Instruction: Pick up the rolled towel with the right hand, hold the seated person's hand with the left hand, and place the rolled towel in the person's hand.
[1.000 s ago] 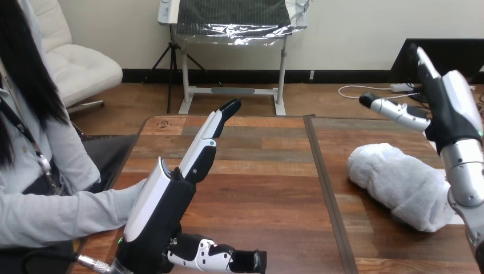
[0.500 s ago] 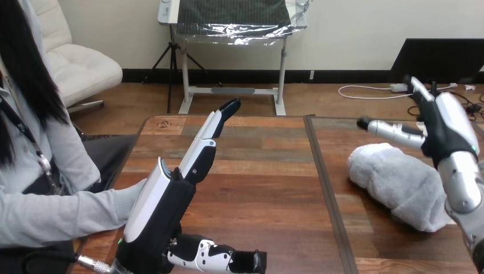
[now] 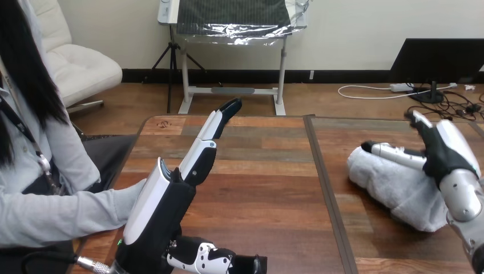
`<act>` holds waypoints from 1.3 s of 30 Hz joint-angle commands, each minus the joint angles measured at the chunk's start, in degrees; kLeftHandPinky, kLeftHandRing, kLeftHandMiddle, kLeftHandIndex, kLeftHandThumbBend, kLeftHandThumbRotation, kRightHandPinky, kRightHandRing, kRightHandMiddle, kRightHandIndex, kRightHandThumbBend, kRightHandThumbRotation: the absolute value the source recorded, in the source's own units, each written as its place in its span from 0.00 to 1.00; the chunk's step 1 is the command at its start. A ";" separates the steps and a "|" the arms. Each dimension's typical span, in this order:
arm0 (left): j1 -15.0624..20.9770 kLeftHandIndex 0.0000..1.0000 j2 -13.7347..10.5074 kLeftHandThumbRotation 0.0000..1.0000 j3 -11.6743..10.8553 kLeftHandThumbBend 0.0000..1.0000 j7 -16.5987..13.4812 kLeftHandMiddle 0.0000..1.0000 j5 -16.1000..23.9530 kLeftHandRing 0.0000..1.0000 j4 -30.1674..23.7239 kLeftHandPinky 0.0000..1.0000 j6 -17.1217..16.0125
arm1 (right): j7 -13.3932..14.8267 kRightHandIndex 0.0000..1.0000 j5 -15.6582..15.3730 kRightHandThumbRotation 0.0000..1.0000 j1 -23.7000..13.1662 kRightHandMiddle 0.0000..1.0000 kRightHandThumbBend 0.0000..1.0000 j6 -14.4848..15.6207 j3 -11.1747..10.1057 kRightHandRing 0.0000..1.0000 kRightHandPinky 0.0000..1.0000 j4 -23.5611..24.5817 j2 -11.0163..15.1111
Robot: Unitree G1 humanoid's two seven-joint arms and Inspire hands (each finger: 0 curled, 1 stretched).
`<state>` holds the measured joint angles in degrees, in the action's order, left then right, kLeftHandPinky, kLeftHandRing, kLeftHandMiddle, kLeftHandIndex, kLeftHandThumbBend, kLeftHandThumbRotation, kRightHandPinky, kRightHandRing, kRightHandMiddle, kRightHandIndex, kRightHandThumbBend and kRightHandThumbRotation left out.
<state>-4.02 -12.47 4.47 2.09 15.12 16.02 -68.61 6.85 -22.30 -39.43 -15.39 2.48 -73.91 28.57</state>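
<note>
I had the right hand over the rolled towel, fingers released, no grasp yet; the left hand, well left of it, straight-fingered, held nothing. Every step remained.

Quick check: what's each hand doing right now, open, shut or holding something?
Left hand: open, fingers straight, holding nothing.
Right hand: open, over the rolled towel, not gripping it.

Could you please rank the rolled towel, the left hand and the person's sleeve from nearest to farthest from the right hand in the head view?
1. rolled towel, just below the right hand
2. left hand, lower left of centre
3. person's sleeve, far left edge
</note>
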 commanded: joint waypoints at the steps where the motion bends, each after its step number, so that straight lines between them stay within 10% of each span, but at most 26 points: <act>1: 1.94 1.00 0.34 0.67 -0.38 1.00 -0.51 1.00 -0.97 0.99 -1.79 0.85 -0.76 | -0.09 0.93 0.03 0.59 -5.08 0.92 1.00 1.25 1.30 0.89 0.75 -0.21 -1.36; 39: 1.70 1.00 -0.54 0.67 0.16 1.00 0.56 1.00 -3.07 1.00 -2.33 0.82 -1.12 | -2.02 0.92 -1.42 0.60 -0.93 0.88 1.00 6.75 6.25 0.84 0.69 -2.59 -4.16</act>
<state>-4.04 -12.55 4.44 2.47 13.39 15.89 -68.96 6.02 -23.75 -39.61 -9.17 8.10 -75.48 27.25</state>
